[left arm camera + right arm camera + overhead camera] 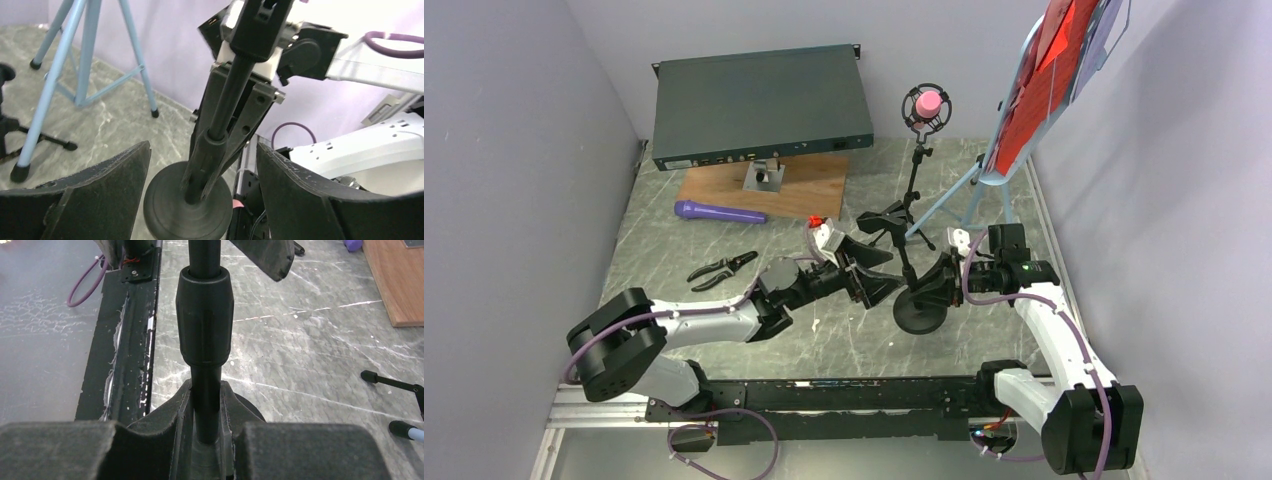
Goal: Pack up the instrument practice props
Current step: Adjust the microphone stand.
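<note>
The black round-base mic holder [919, 315] stands on the table in front of the arms. My right gripper [936, 285] is shut on its pole just above the base, seen close up in the right wrist view [206, 410]. My left gripper [894, 275] is open, its fingers just left of the same pole [220, 115] without touching it. The pink microphone [927, 103] sits atop the black tripod mic holder [911, 190]. The purple microphone [719, 211] lies on the table. The light-blue music tripod [984, 185] carries red sheets [1049, 80].
A dark green rack box [759, 100] lies at the back, with a brown wooden board [769, 188] in front of it. Black pliers [721, 268] lie left of my left gripper. Grey walls close both sides. The black base rail [125, 340] runs along the near edge.
</note>
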Available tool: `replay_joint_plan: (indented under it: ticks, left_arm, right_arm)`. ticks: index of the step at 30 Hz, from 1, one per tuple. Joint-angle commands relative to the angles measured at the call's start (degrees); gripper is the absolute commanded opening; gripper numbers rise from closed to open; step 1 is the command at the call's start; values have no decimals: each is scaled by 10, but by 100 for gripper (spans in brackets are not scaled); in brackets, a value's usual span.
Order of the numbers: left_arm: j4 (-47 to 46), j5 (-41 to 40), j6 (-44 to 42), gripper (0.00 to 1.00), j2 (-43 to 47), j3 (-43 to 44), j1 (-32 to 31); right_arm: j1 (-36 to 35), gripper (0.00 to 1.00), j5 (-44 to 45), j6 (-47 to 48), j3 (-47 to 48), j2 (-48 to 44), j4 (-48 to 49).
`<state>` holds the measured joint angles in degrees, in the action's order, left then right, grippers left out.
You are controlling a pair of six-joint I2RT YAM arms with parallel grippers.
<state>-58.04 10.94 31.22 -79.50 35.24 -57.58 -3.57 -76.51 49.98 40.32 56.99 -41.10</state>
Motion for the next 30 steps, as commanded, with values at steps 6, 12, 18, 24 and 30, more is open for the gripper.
replay_joint_plan:
  ticks: [6, 12, 18, 24, 30]
  left_arm:
    - [-203, 15, -57, 80, 3, -26, -1]
    - [-199, 3, -88, 73, -4, 9, -1]
    - [-226, -3, -98, 66, -29, 34, -1]
    - [-248, -15, -102, 58, -46, 53, -1]
    - [-243, 11, -94, 49, -55, 72, -1]
  right_arm:
    - [1, 0, -69, 57, 19, -8, -9]
    - [1, 0, -66, 46, 17, -9, -1]
    - [1, 0, -63, 38, 16, -9, 5]
    - [1, 0, -62, 36, 16, -10, 5]
    - [1, 0, -59, 35, 15, -10, 7]
